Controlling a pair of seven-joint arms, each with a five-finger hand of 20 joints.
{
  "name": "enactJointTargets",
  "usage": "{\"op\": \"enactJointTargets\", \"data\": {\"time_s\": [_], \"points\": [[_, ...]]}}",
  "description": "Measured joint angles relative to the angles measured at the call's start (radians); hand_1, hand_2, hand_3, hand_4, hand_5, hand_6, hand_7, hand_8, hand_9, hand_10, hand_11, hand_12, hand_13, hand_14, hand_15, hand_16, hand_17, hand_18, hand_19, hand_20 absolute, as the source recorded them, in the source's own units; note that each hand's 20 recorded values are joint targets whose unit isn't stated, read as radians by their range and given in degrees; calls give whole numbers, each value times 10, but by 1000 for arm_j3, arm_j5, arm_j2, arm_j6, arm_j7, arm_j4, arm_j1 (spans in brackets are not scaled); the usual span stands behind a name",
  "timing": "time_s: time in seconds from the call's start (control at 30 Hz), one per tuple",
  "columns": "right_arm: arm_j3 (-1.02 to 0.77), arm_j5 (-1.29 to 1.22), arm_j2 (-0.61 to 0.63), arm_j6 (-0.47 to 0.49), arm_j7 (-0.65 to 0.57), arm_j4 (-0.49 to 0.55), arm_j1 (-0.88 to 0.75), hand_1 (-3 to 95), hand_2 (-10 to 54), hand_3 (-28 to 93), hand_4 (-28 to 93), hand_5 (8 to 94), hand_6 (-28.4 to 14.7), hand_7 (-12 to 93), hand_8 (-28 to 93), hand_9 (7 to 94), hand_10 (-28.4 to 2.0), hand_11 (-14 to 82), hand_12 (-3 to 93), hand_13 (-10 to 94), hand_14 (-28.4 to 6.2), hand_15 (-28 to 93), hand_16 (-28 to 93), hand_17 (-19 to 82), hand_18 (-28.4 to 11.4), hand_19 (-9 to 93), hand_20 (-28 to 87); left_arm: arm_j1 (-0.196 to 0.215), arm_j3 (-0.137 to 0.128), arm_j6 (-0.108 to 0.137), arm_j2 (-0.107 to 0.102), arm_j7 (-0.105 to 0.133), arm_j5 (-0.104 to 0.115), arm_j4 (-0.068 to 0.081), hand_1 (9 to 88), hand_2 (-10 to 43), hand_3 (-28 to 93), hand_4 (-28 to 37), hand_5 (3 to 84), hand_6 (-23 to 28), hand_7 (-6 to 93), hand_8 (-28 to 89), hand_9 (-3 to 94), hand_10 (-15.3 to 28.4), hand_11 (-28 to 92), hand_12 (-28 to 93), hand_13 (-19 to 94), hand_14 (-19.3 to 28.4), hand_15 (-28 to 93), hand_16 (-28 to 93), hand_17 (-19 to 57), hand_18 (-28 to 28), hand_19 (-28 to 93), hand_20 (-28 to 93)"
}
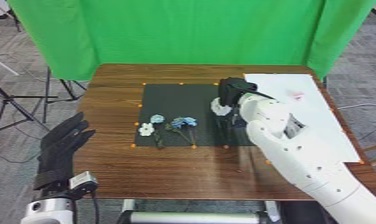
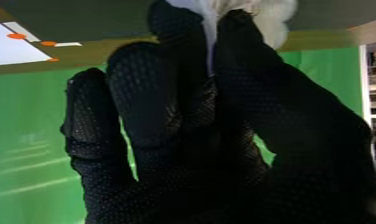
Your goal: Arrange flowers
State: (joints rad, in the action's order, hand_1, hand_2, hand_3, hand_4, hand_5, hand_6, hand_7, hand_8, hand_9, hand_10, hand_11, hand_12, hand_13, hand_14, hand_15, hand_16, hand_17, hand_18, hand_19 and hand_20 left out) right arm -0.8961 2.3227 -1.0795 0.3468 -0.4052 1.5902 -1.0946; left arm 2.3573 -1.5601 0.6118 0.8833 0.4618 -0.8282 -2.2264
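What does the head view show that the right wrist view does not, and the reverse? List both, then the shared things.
Head view: the left hand by the table's left edge; blue flowers and a loose white flower on the dark mat.
Right wrist view: a close look at the thumb and fingers.
Both: right hand, white flower beside it, mat, white sheet, green curtain.

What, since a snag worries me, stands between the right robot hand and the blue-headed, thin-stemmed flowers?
Only the white-petalled flower beside the right robot hand itself; from there to the blue-headed flowers, nothing visible stands on the flat dark mat.
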Motion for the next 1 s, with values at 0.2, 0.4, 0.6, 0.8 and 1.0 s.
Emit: {"op": "enactJointTargets", "data": {"time_s": [0.2,0.4,0.6,0.8,1.0], "points": [[-7,19,-12,42,0,4,-5,433,-74,808,-283,661,-17,221,-35,736,-110,267,289,679,-70,693,172,370,-187,932,71,1,-2,-4,6,-3,-4,0,274,49,839,-173,381,98,166,-114,311,191,365,49,241,270,656,-181,-92,217,609,37],[-6,37,-10,64,-8,6,-6,423,-72,818,-283,647,-19,208,-72,709,-121,291,259,670,-71,693,174,363,-190,932,61,3,-5,-4,9,-4,-5,0,274,49,838,-173,382,98,165,-115,311,191,365,49,242,270,657,-181,-92,217,609,37],[13,40,-3,71,-34,5,1,388,-69,850,-282,585,-43,184,-123,628,-152,331,191,635,-90,716,161,347,-196,932,57,3,-6,-5,11,-5,-7,0,275,50,838,-172,383,99,165,-115,312,191,365,50,242,270,657,-181,-92,217,609,37],[31,51,5,73,-55,4,18,357,-75,854,-282,525,-75,150,-111,550,-185,286,175,594,-108,740,148,334,-203,932,56,3,-5,-4,11,-5,-7,-1,274,50,838,-171,384,99,166,-115,312,191,366,49,243,269,657,-181,-92,217,609,37],[43,39,31,58,-72,22,37,318,-27,854,-273,512,-78,138,-102,533,-192,254,172,580,-116,749,137,332,-204,932,56,8,3,-1,8,2,-1,-1,274,51,837,-171,384,99,166,-116,313,190,367,49,243,270,657,-181,-92,217,609,37]]}}
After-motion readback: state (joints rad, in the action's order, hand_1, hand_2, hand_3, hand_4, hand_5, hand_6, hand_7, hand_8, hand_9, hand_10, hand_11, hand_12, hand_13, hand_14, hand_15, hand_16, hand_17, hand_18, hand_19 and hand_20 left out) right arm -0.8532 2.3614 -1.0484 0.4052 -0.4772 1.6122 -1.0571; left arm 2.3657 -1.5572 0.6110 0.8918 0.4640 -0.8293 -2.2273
